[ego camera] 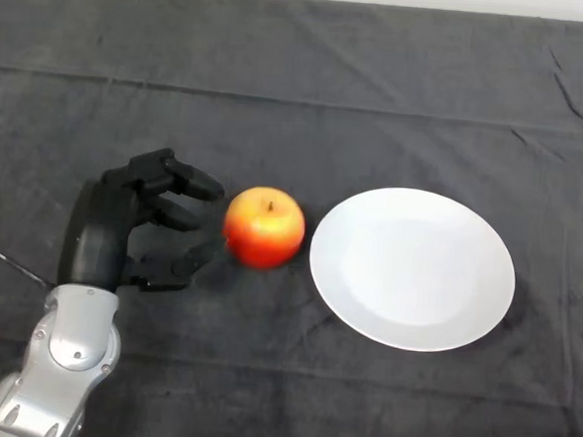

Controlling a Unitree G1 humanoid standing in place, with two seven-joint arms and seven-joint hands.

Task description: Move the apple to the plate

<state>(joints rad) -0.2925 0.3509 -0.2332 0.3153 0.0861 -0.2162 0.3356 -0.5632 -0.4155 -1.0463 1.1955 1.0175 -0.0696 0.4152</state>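
the left hand (123, 223) sits just left of the apple (263, 227), fingers spread apart to take it; the apple rests on the cloth (300, 80) just beside the plate (412, 269).

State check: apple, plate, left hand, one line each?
apple: upright, stem up, on the cloth between hand and plate, not on the plate.
plate: flat on the cloth, nothing on it, right of the apple.
left hand: open, just left of the apple, fingers pointing at it, not gripping it.
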